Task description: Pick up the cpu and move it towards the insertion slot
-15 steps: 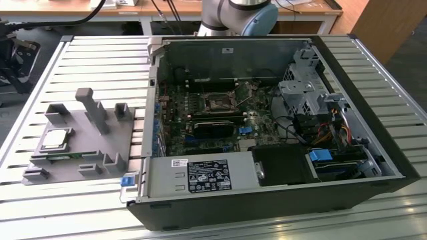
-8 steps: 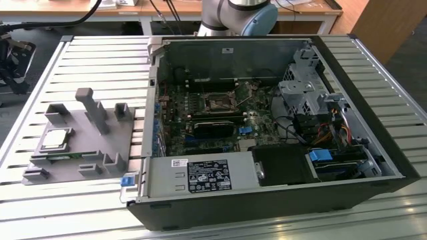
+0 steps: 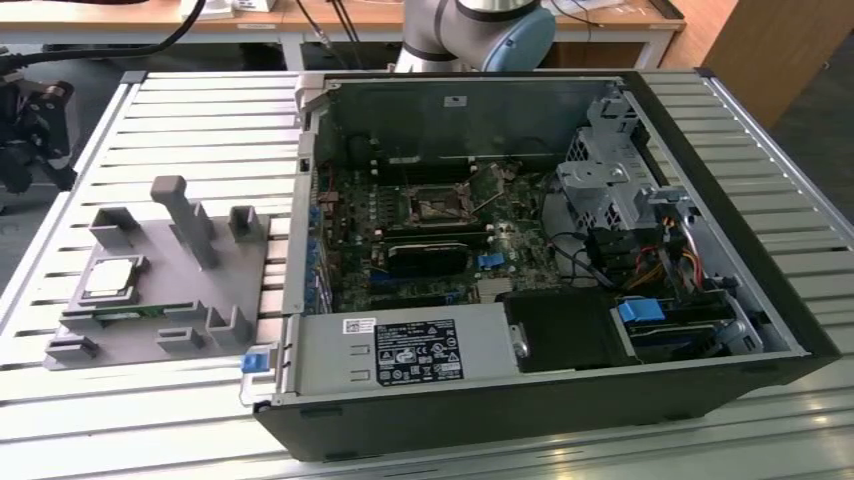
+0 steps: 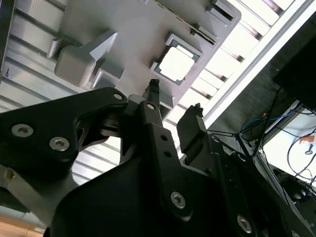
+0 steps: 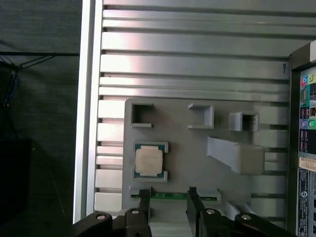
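So, over on the exterior view's left, the cpu [image 3: 112,279] sits in the grey tray [image 3: 187,300] on the slatted surface [image 3: 174,120]. It's well apart from the insertion slot [image 3: 438,207] inside the open computer case [image 3: 441,425]. My end effector [image 5: 168,198] hangs spread and empty near the chip, by the green strip [image 5: 170,196]. I reckon a good grab means centring square on its edges, clear of that strip. Count: one cpu, one slot, one tray, one strip.

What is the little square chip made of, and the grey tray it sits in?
The cpu looks like metal on top: a dull silvery plate that catches light, with a thin greenish edge like circuit board. The tray looks like matte grey plastic: even colour, no shine, chunky moulded posts. It could be printed; I cannot tell.
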`<state>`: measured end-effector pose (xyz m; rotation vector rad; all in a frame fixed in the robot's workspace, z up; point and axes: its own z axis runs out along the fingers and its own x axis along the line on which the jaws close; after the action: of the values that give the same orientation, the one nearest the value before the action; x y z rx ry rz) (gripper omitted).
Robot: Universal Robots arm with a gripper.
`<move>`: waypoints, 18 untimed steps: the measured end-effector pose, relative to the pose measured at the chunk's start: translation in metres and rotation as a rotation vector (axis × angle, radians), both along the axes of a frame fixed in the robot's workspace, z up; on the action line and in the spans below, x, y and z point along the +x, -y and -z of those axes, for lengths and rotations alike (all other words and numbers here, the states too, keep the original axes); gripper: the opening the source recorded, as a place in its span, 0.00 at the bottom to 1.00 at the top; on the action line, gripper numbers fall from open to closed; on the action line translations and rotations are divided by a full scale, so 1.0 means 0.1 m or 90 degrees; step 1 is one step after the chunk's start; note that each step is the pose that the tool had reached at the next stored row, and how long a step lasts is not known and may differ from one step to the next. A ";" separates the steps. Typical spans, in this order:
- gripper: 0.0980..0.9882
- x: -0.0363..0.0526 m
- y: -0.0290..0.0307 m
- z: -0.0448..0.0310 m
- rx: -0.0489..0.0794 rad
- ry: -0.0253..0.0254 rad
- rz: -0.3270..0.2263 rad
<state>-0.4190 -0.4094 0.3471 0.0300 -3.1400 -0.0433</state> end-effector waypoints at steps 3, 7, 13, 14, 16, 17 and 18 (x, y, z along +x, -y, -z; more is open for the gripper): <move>0.48 0.000 0.000 0.049 -0.001 -0.0004 0.000; 0.61 0.000 0.000 0.104 -0.001 -0.0014 0.000; 0.68 0.000 0.000 0.162 -0.001 -0.0019 0.000; 0.68 0.000 0.000 0.174 -0.001 -0.0022 0.000; 0.68 0.000 0.000 0.200 -0.001 -0.0024 0.000; 0.68 0.000 0.000 0.213 -0.001 -0.0026 0.000; 0.68 -0.001 0.000 0.225 -0.001 -0.0027 0.000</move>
<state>-0.4191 -0.4094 0.3246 0.0299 -3.1357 -0.0414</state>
